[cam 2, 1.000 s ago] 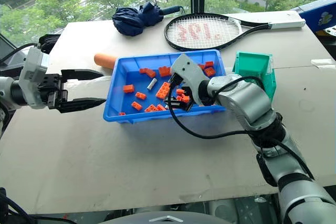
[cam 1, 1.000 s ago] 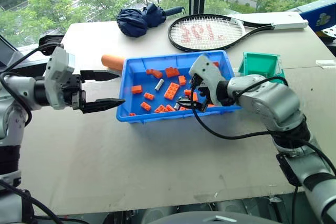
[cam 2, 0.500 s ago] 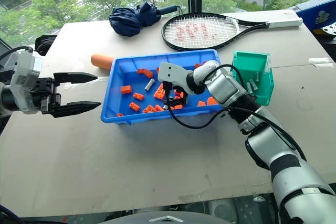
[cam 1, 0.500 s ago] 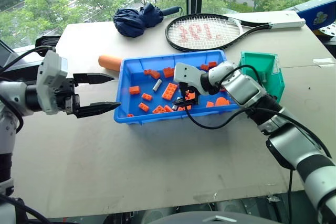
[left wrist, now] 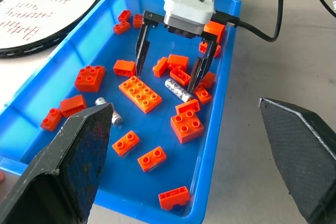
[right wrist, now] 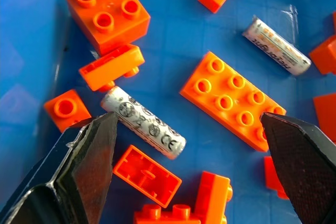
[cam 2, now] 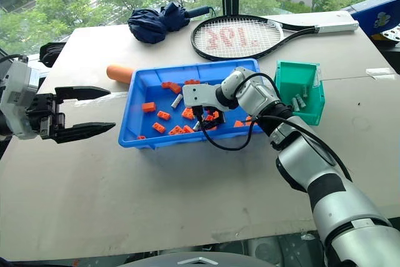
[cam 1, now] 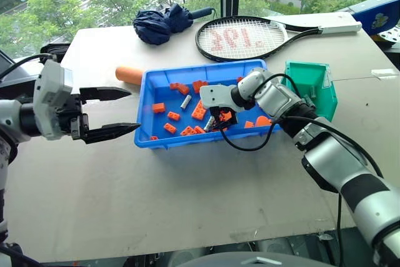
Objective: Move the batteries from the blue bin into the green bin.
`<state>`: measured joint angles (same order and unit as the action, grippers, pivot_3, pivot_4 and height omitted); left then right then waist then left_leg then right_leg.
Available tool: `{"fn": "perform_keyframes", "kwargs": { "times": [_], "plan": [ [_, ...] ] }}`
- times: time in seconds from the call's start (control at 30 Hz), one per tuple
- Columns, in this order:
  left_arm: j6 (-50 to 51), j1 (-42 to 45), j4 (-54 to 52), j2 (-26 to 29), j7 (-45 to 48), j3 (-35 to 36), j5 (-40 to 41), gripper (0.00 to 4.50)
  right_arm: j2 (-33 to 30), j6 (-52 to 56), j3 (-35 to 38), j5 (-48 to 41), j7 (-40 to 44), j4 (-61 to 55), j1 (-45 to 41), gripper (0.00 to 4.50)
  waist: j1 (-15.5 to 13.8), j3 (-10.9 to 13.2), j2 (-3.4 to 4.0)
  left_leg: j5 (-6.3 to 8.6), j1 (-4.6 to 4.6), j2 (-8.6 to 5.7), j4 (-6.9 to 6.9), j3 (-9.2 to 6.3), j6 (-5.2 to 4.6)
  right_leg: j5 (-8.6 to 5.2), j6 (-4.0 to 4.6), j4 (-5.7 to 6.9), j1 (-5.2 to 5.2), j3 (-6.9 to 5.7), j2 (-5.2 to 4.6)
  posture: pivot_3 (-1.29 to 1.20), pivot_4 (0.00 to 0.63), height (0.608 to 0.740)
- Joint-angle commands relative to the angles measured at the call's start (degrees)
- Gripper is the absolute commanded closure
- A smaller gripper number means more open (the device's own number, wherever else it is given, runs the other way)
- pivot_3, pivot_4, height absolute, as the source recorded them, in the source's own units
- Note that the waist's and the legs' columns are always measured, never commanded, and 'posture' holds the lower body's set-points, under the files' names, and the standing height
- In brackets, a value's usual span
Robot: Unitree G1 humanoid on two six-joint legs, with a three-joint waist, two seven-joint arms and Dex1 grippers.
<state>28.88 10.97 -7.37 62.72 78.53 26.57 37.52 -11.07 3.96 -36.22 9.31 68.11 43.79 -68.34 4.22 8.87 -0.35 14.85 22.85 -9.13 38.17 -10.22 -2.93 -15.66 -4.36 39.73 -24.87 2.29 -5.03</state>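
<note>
1. Left gripper (cam 1: 109, 112): nearest the viewer, hanging over the bare table (cam 1: 187, 192) just off the left end of the blue bin (cam 1: 147, 92). Fingers spread wide, holding nothing, pointed toward the bin.

2. Right gripper (left wrist: 169, 67): reaching across into the middle of the blue bin from the green bin's side, angled downward toward the bin floor. Jaws released and wide, nothing between them.

3. Key relation: one battery (right wrist: 144, 122) lies flat on the bin floor directly below the right gripper, in the gap between its two fingertips. In the left wrist view its long axis runs slantwise to the line joining the fingertips, neither square nor parallel. Judgement: closing as posed would catch it askew; a slight wrist turn would square the grip.

4. Crowding: orange bricks (left wrist: 139, 93) lie close around that battery, one touching or nearly touching its end. Judgement: a fingertip may snag a brick on descent.

5. Second battery (right wrist: 276, 53) lies farther along the floor beyond a long flat brick, well clear of the jaws. The right arm is nearer to both.

6. Green bin (cam 2: 299, 85): just past the blue bin's right end, already holding some batteries.

7. Beyond: a racket (cam 1: 250, 37) and a folded umbrella (cam 1: 161, 23), not involved.
</note>
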Motion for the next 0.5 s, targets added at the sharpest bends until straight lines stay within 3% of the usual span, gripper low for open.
{"fn": "perform_keyframes", "kwargs": {
  "times": [0.03, 0.17, 0.23, 0.3, 0.33, 0.5],
  "plan": [
    [0.47, -0.66, -1.77, 1.37, -0.18, 3.04, 1.09, 0.00, 0.41, 0.02, 0.87, 0.47, 3.73, -1.21, -0.33, 0.11, -0.01, 0.00, 0.00, 0.00, 0.00, 0.00, 0.00, 0.00, 0.00, 0.00, 0.00, 0.00, 0.00, 0.00, 0.00, 0.00, 0.150, 0.740],
    [1.25, -2.01, -2.00, 2.18, 0.51, 3.40, 1.15, 0.00, 0.77, 1.54, 1.33, 0.99, 5.48, -1.36, -0.30, 0.11, -0.03, 0.00, 0.00, 0.01, 0.00, 0.00, 0.00, -0.01, 0.01, 0.00, 0.00, 0.00, 0.00, 0.00, 0.00, 0.00, 0.150, 0.740],
    [1.05, -3.16, -2.08, 2.78, 1.27, 3.58, 0.85, 0.00, 1.12, 2.58, 1.53, 1.28, 5.87, -0.85, -0.43, 0.63, -0.03, 0.00, 0.00, 0.01, 0.00, 0.00, 0.00, -0.01, 0.02, 0.00, 0.00, 0.00, 0.00, 0.00, 0.00, 0.00, 0.150, 0.740],
    [0.75, -3.56, -2.11, 2.98, 1.37, 3.69, 0.76, 0.00, 1.36, 3.18, 1.57, 1.61, 6.17, -0.55, -0.43, 1.51, -0.01, 0.01, 0.01, 0.01, 0.00, 0.00, 0.00, -0.01, 0.02, 0.00, 0.00, 0.00, 0.00, 0.00, 0.01, 0.00, 0.150, 0.740],
    [0.69, -3.51, -2.11, 3.04, 1.30, 3.67, 0.82, 0.00, 1.46, 3.27, 1.62, 1.73, 6.29, -0.52, -0.39, 1.66, -0.01, 0.01, 0.01, 0.01, 0.00, 0.01, -0.01, -0.02, 0.02, 0.00, 0.00, 0.00, 0.00, 0.00, 0.01, 0.00, 0.150, 0.740],
    [0.51, -2.65, -2.07, 3.11, 1.03, 2.93, 1.06, 0.00, 2.03, 3.92, 1.69, 2.32, 6.65, -0.03, -0.47, 4.18, -0.06, 0.01, 0.01, 0.02, 0.00, 0.01, -0.01, -0.02, 0.03, 0.00, 0.01, 0.00, 0.00, 0.00, 0.01, 0.00, 0.150, 0.740]
  ]
}}
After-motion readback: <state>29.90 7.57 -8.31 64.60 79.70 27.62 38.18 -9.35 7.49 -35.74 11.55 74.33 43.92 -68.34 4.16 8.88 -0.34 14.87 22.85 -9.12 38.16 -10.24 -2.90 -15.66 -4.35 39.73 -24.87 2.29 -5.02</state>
